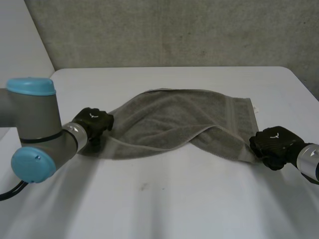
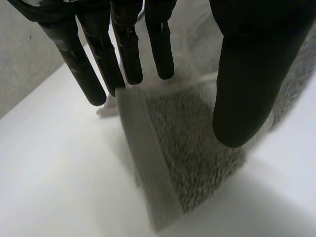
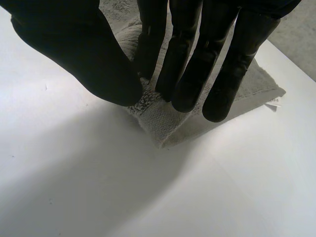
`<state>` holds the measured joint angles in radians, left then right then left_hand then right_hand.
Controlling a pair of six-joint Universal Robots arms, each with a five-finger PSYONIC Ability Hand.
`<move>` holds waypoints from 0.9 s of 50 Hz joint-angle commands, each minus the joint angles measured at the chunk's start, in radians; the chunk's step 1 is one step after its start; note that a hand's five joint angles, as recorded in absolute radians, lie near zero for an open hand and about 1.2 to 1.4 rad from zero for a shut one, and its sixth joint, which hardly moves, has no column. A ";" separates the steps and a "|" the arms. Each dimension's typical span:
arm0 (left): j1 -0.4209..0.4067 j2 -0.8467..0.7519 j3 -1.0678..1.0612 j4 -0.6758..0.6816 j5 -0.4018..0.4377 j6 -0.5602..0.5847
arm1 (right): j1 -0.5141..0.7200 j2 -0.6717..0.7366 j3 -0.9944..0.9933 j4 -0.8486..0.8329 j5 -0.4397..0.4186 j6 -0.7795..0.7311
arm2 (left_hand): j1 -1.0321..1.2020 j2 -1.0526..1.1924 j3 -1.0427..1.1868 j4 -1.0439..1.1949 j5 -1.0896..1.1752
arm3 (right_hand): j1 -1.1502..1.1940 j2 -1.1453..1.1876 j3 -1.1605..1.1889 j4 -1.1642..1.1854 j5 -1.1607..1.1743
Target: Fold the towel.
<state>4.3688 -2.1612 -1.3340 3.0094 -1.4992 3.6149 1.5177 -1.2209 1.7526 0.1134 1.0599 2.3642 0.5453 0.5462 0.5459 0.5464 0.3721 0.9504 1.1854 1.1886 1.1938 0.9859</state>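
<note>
Looking at the towel on the counter: soft, floppy, best grabbed by corners. My right hand fingers pinch one corner; left hand fingers hang straight, spread, over another.

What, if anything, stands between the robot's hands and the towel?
Nothing visible does: the right hand pinches one corner of the towel, and the left hand is right at its opposite end.
</note>
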 commanded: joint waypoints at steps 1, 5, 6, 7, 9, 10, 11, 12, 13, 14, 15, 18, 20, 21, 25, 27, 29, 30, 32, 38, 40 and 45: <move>-0.002 -0.049 0.056 -0.029 -0.062 0.004 | -0.002 0.001 0.001 0.000 -0.001 0.000 | 0.088 0.087 0.087 0.087 0.087 | 0.446 0.211 0.208 0.202 0.236; -0.002 -0.069 0.068 -0.024 -0.064 0.005 | -0.013 0.000 0.005 0.000 -0.001 -0.002 | 0.088 0.087 0.087 0.087 0.087 | 0.446 0.211 0.208 0.202 0.236; -0.002 -0.069 0.068 -0.024 -0.064 0.005 | -0.013 0.000 0.005 0.000 -0.001 -0.002 | 0.088 0.087 0.087 0.087 0.087 | 0.446 0.211 0.208 0.202 0.236; -0.002 -0.083 0.078 -0.027 -0.065 0.007 | -0.013 0.000 0.008 0.000 -0.001 -0.002 | 0.088 0.087 0.087 0.087 0.087 | 0.446 0.211 0.208 0.202 0.236; -0.002 -0.094 0.084 -0.030 -0.067 0.007 | -0.013 0.000 0.008 0.000 -0.001 -0.002 | 0.094 0.093 0.093 0.093 0.093 | 0.446 0.211 0.208 0.202 0.236; -0.003 -0.101 0.090 -0.032 -0.067 0.007 | -0.013 0.000 0.010 0.000 -0.001 -0.002 | 0.123 0.122 0.122 0.122 0.122 | 0.446 0.211 0.208 0.202 0.236; -0.003 -0.109 0.093 -0.032 -0.067 0.007 | -0.013 0.000 0.010 0.000 -0.001 -0.002 | 0.164 0.163 0.163 0.163 0.163 | 0.446 0.211 0.208 0.202 0.236; -0.003 -0.109 0.093 -0.032 -0.067 0.007 | -0.013 0.000 0.010 0.000 -0.001 -0.002 | 0.164 0.163 0.164 0.163 0.163 | 0.446 0.211 0.208 0.202 0.236; -0.003 -0.115 0.093 -0.033 -0.067 0.007 | -0.014 0.000 0.010 0.000 -0.001 -0.002 | 0.222 0.222 0.222 0.221 0.221 | 0.446 0.211 0.208 0.202 0.236; -0.003 -0.115 0.093 -0.033 -0.067 0.007 | -0.014 0.000 0.010 0.000 -0.001 -0.002 | 0.223 0.222 0.222 0.222 0.222 | 0.446 0.211 0.208 0.202 0.236; -0.005 -0.117 0.093 -0.035 -0.067 0.007 | -0.014 0.000 0.008 0.000 0.000 -0.003 | 0.354 0.353 0.353 0.353 0.353 | 0.446 0.211 0.208 0.202 0.236; -0.006 -0.109 0.092 -0.036 -0.067 0.007 | -0.016 0.001 0.004 0.002 0.002 -0.003 | 0.568 0.568 0.568 0.567 0.567 | 0.446 0.211 0.208 0.202 0.236; -0.008 -0.100 0.090 -0.038 -0.068 0.007 | -0.014 0.000 0.001 0.002 0.005 -0.005 | 0.725 0.724 0.724 0.724 0.724 | 0.446 0.211 0.208 0.202 0.236; -0.009 -0.094 0.088 -0.038 -0.068 0.007 | -0.014 -0.005 -0.008 0.005 0.006 -0.006 | 0.850 0.849 0.849 0.849 0.848 | 0.446 0.211 0.208 0.202 0.236; -0.031 -0.051 0.091 -0.043 -0.073 0.007 | -0.014 -0.011 -0.038 0.011 0.012 -0.016 | 0.851 0.850 0.850 0.850 0.850 | 0.446 0.211 0.208 0.202 0.236; -0.038 0.029 0.093 -0.043 -0.075 0.007 | -0.013 -0.054 -0.093 0.031 0.015 -0.014 | 0.851 0.850 0.850 0.850 0.850 | 0.446 0.211 0.208 0.202 0.236; -0.037 0.071 0.093 -0.043 -0.075 0.005 | -0.011 -0.105 -0.131 0.064 0.015 -0.007 | 0.851 0.850 0.850 0.850 0.850 | 0.446 0.211 0.208 0.202 0.236; -0.035 0.116 0.093 -0.041 -0.075 0.005 | -0.011 -0.152 -0.175 0.102 0.012 -0.002 | 0.851 0.850 0.850 0.850 0.850 | 0.446 0.211 0.208 0.202 0.236; -0.032 0.163 0.095 -0.041 -0.075 0.005 | -0.010 -0.188 -0.232 0.142 0.009 0.006 | 0.851 0.850 0.850 0.850 0.850 | 0.446 0.211 0.208 0.202 0.236; -0.014 0.360 0.134 -0.033 -0.070 -0.005 | -0.013 -0.253 -0.518 0.288 0.014 0.101 | 0.851 0.850 0.850 0.850 0.850 | 0.446 0.211 0.208 0.202 0.236; -0.002 0.395 0.159 -0.035 -0.070 -0.008 | -0.016 -0.261 -0.585 0.310 0.017 0.122 | 0.851 0.850 0.850 0.850 0.850 | 0.446 0.211 0.208 0.202 0.236; 0.049 0.475 0.219 -0.038 -0.070 -0.022 | -0.044 -0.276 -0.734 0.336 0.025 0.148 | 0.851 0.850 0.850 0.850 0.850 | 0.446 0.211 0.208 0.202 0.236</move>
<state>4.3691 -1.7755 -1.1804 2.9740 -1.5706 3.6069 1.5000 -1.4852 1.1851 0.4121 1.0760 2.4721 1.1692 1.2155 1.2146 1.2166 1.0260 0.9502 1.1854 1.1886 1.1938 0.9859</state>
